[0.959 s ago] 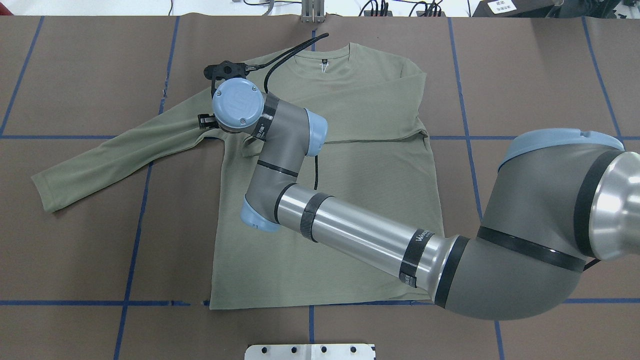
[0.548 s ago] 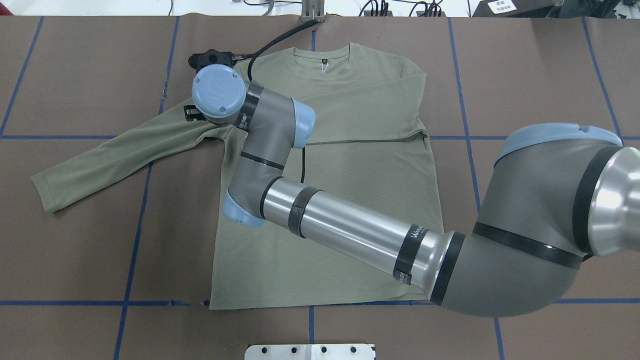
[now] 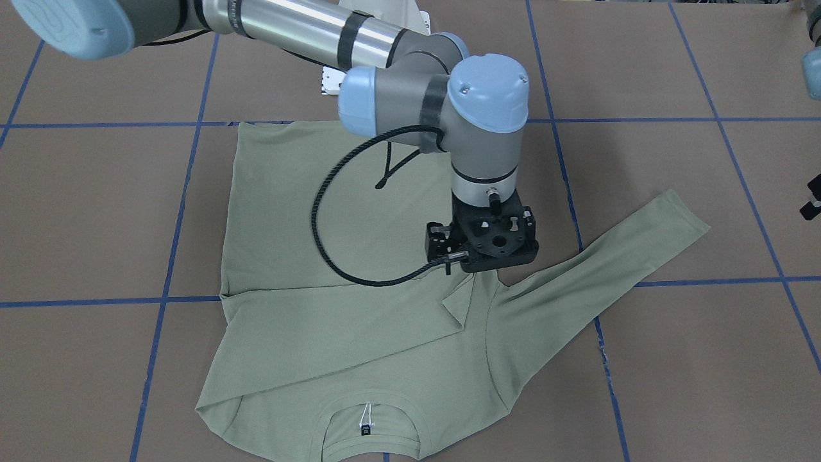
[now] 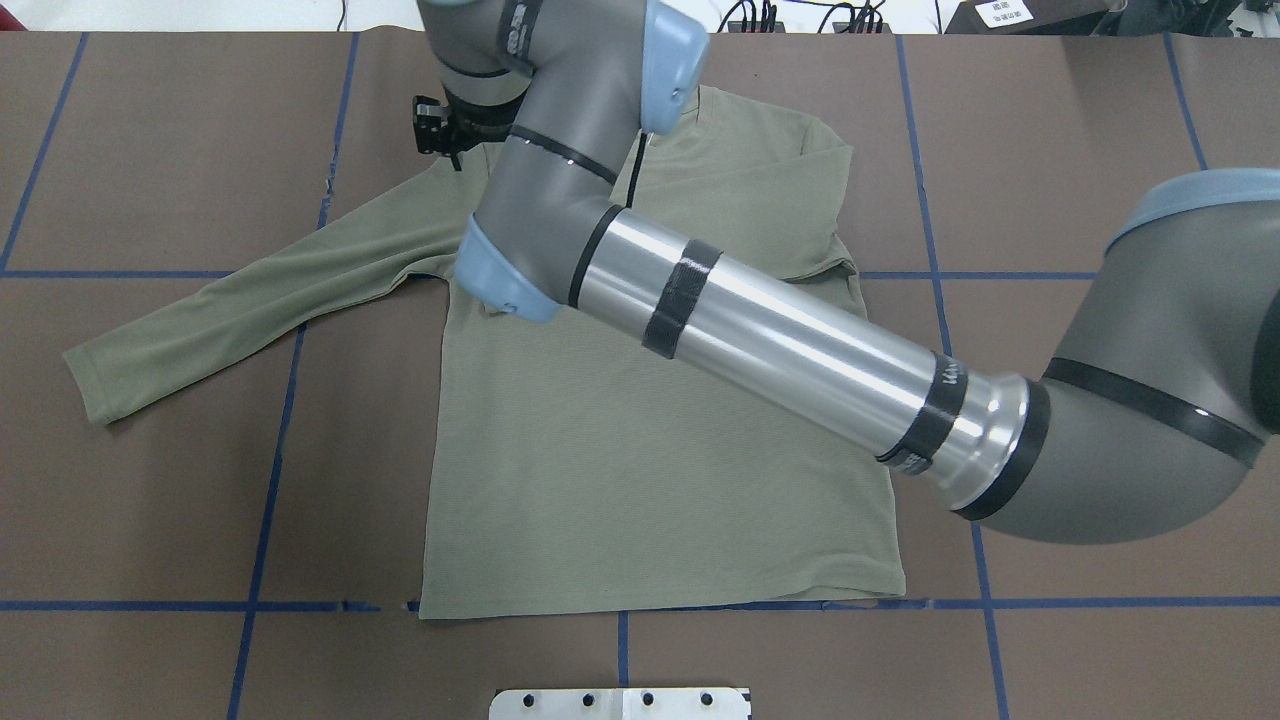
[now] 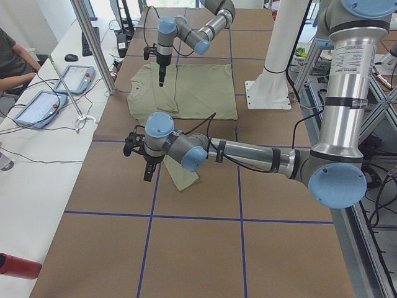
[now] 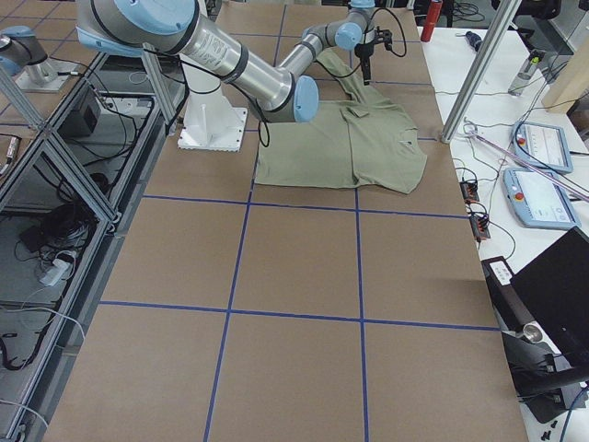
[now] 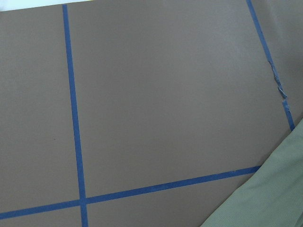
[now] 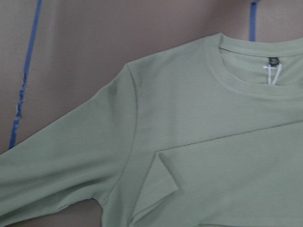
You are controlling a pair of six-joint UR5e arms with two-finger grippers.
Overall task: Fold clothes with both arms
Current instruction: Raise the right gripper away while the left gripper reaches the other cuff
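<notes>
The clothes, one sage-green long-sleeve shirt [image 4: 640,480], lie flat on the brown table with the collar on the far side. One sleeve is folded across the chest. The other sleeve [image 4: 230,310] stretches out to the robot's left. The right arm reaches across the shirt, and its gripper [image 4: 440,130] hangs over the shoulder [image 3: 507,308] of the outstretched sleeve. Its fingers are hidden under the wrist mount, so I cannot tell their state. The left gripper [image 5: 147,172] hovers by the sleeve cuff [image 5: 183,177]; I cannot tell whether it is open or shut.
A white pedestal base [image 4: 620,703] stands at the table's near edge. Blue tape lines [image 4: 270,480] grid the table. On the operators' side are a metal pole [image 5: 93,43], tablets [image 5: 68,77] on a white bench and a seated person [image 5: 9,62].
The right arm has risen and swung toward the far side of the table, carrying its wrist from the armpit to the shoulder. The shirt lies as before.
</notes>
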